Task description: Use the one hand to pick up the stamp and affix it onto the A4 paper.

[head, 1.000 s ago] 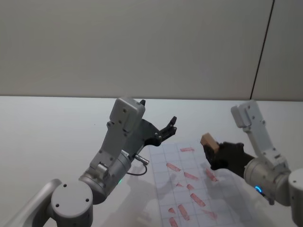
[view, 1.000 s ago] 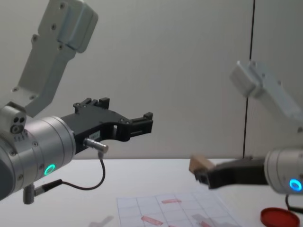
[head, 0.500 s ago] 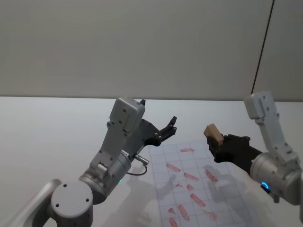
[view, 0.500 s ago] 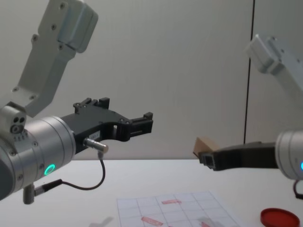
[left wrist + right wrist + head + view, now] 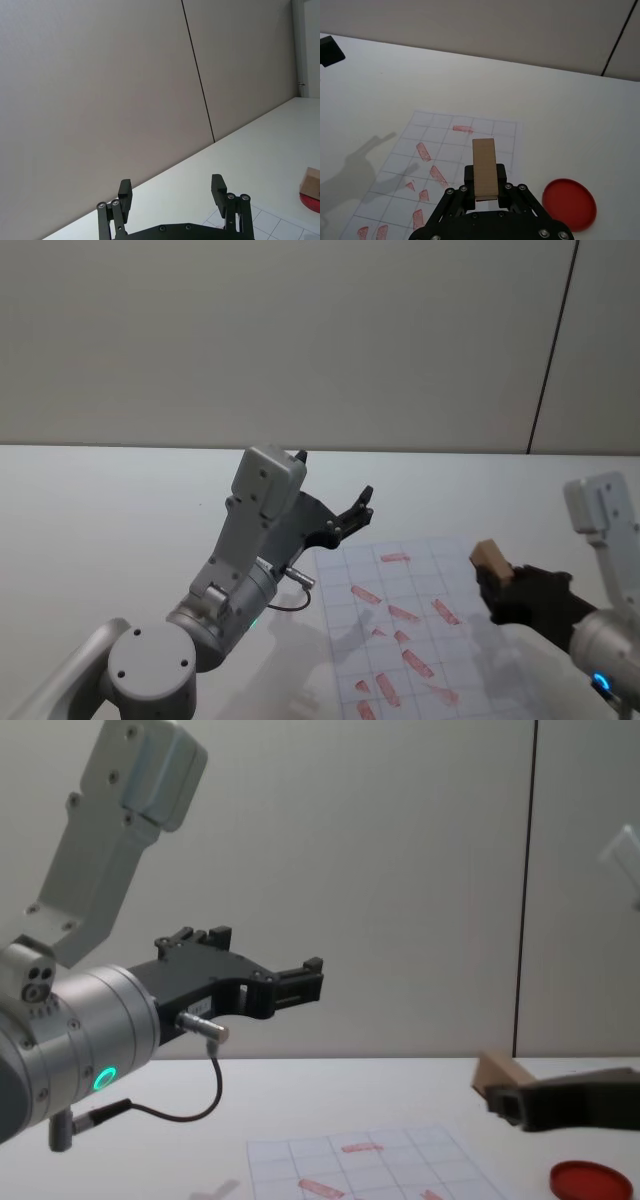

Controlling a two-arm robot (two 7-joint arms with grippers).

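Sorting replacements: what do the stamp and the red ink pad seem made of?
The stamp looks like bare light wood: matte tan faces, sharp block edges. The red ink pad is likely smooth plastic, evenly coloured, though that is uncertain.

Plain matte grey-beige wall [image 5: 300, 330], panelled, with one thin dark vertical seam [image 5: 553, 345] toward the right. White table [image 5: 100, 510] runs straight to the wall base. Lighting is even and diffuse, with soft shadows [image 5: 355, 170] on the tabletop.
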